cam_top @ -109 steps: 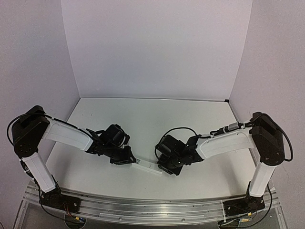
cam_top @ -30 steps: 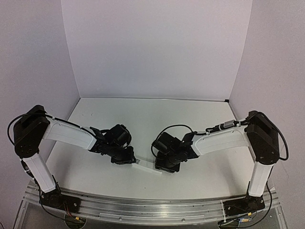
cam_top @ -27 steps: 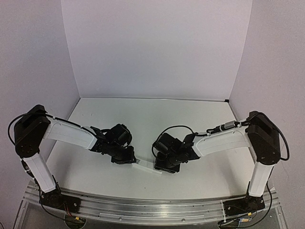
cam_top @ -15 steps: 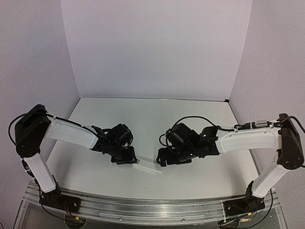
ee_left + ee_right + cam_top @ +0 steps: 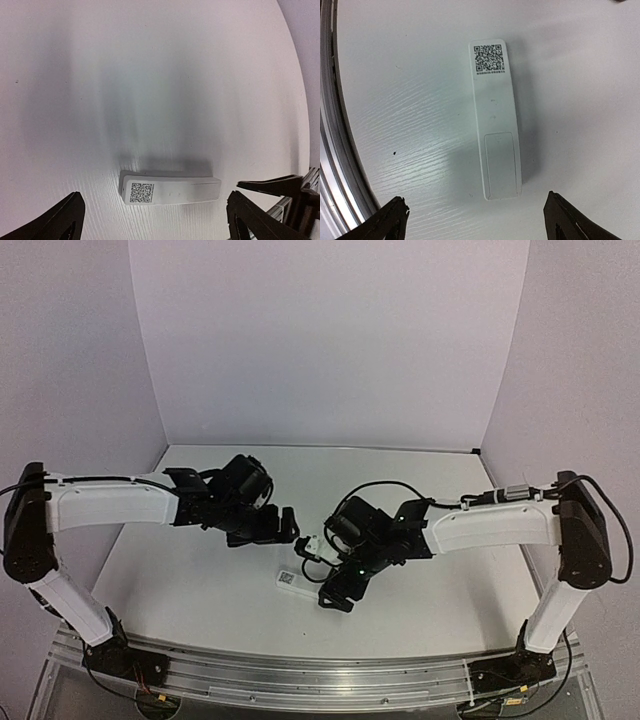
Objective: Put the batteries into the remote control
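The remote control (image 5: 291,578) lies flat on the table (image 5: 420,490), face down, close to the front edge and about midway along it, its long side running roughly with that edge. Its white back shows a QR sticker (image 5: 489,59) at one end and a rectangular cover panel (image 5: 502,162) at the other, seated flush.

The left gripper (image 5: 153,198) hangs above the table, back and to the left of the remote, with its fingers (image 5: 55,220) spread wide apart. It holds nothing, and its wrist view shows the remote lying clear on the surface below.

The right gripper (image 5: 475,197) is over the cover-panel end of the remote. Its fingers (image 5: 575,220) are also spread wide, one on each side of the remote's width, and neither touches the remote. It holds nothing.
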